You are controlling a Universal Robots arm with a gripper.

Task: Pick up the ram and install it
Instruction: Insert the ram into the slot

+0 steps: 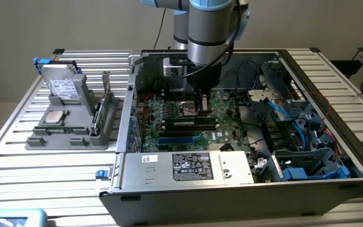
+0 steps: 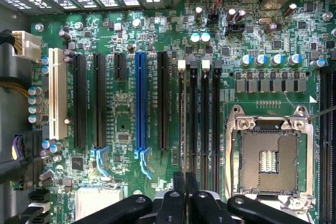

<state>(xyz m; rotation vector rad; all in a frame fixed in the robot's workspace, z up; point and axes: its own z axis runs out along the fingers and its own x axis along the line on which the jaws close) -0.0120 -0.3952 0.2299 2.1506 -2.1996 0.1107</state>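
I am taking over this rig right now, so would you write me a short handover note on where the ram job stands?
The gripper is shut, with nothing seen between its fingers. It hangs low over the motherboard, at the long black memory slots.
The ram, a stick with a white label, appears to stand in a slot beside the gripper, inside the open case.
Done: the ram looks picked up and set into a slot.
Left: confirming that it is fully seated; the slot latches cannot be judged from here.

Arm point(image 1: 210, 28) vertical, wrist straight down, hand point(image 2: 185, 176) low, black fingers point(image 2: 179, 183) tight together.
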